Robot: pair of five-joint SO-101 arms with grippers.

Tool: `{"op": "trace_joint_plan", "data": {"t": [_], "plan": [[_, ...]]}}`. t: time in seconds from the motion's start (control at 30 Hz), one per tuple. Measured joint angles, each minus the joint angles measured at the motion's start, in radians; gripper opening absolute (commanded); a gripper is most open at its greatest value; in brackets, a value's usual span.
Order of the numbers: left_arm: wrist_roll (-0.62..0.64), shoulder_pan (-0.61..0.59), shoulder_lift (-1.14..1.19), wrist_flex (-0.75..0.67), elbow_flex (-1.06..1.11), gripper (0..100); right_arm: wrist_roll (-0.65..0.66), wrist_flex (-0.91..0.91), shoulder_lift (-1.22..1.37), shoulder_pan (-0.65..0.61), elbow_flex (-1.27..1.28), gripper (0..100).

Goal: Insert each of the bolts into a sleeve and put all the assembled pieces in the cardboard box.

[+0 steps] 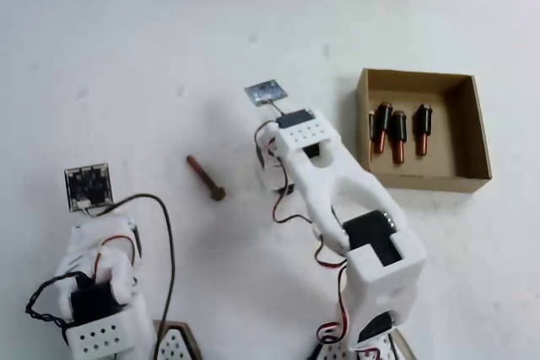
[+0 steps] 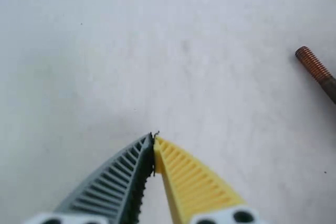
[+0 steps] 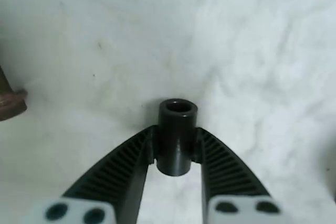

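The black sleeve is pinched between the right fingers, with its open bore turned away from the wrist. The one loose bolt is laid flat on the white table between the two arms. In the high view its long axis runs from about 11 o'clock, where the threaded end is found, to about 5 o'clock, where the head is found. From the right arm's wrist in that view the bolt is placed at roughly 9 o'clock and near. From the left arm it is placed at roughly 3 o'clock and somewhat farther off. The left fingers are pressed together with nothing held. The threaded tip is caught at the edge of the left wrist view, and the head at the edge of the right wrist view. Since the right fingers are occupied by the sleeve, the bolt is judged to be the left arm's to take. For that, the left fingers would need to be spread and set across the shank, closing along the 2-to-8 o'clock line, and best near the head, so that the threaded end is left free for the bore. Four assembled pieces are laid in the cardboard box, at about 3 o'clock from the right arm's wrist and well apart from the bolt.
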Motion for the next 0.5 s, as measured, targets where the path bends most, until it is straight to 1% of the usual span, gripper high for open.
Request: {"op": "trace_joint_plan", "data": {"t": [0.1,0.23,0.37,0.5], "plan": [[0.000,0.000,0.000,0.000,0.000,2,0.018,-0.002,0.000,0.003,0.006,9.1],[0.000,0.000,0.000,0.000,0.000,2,0.117,-0.005,-0.003,0.009,0.020,9.2],[0.000,0.000,0.000,0.000,0.000,2,0.170,-0.005,-0.006,0.011,0.020,9.8],[0.000,0.000,0.000,0.000,0.000,2,0.238,-0.015,-0.006,0.011,0.023,18.3]]}}
